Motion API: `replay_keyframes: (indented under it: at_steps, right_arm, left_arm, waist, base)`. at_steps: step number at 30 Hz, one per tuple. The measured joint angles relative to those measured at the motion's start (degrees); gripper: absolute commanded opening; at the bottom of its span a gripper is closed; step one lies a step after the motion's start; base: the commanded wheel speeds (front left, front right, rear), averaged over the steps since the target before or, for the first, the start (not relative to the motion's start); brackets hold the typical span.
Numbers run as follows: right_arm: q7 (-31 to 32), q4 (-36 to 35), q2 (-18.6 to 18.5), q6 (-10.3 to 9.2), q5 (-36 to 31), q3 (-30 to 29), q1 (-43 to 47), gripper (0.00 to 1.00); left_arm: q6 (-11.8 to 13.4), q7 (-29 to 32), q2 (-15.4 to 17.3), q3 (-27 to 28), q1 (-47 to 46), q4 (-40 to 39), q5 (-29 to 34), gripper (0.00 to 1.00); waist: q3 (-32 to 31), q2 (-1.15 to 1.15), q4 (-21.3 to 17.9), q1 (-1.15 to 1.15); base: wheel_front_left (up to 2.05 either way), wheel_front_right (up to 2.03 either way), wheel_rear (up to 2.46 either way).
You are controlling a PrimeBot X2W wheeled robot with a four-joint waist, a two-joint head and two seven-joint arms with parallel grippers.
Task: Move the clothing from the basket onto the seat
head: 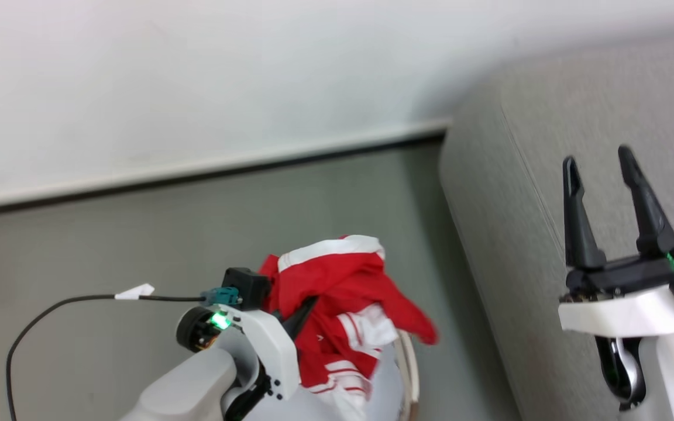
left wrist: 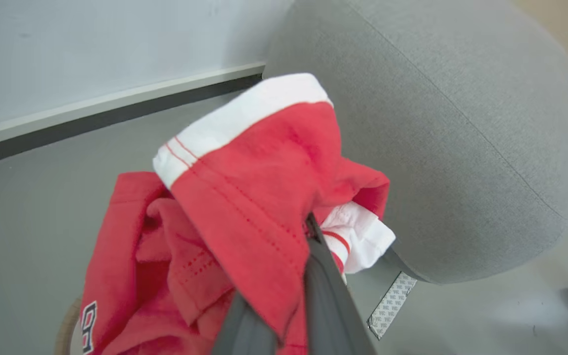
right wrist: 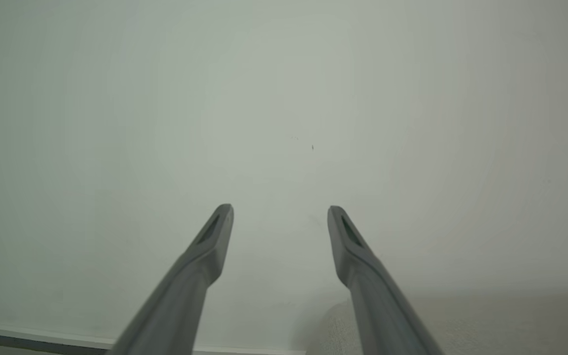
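The one clothing [head: 343, 286] hangs from the left tool [head: 301, 316], clamped on it, over the one basket [head: 410, 362], bare floor [head: 138, 234] to its left, the seat [head: 518, 234] edge just right; the right tool [head: 598, 159] is spread wide, empty, above the seat.

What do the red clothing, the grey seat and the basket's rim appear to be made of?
The clothing looks like soft matte knit fabric: limp folds, dotted stitch lines. The seat looks like matte woven upholstery cloth: fine weave, a stitched seam. The basket rim is too blurred to tell, perhaps plastic.
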Motion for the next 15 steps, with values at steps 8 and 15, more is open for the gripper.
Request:
replay_keyframes:
  at_steps: [8, 15]
  right_arm:
    - [-0.01, 1.09, -1.03, 0.0, 1.22, 0.48, 4.24, 1.0]
    - [-0.01, 0.88, -0.66, 0.0, 4.56, 1.37, 7.9, 1.0]
  left_arm:
    - [1.42, -1.93, 1.21, 2.64, 0.43, -8.38, 0.91, 0.0]
    - [5.17, -2.19, 4.35, 7.39, 1.8, -20.48, 3.18, 0.0]
  waist:
    - [-8.21, 0.0, 4.68, 0.0]
    - [-13.28, 0.0, 7.92, -0.01]
  base:
    - [0.0, 0.0, 0.0]
    - [0.0, 0.0, 0.0]
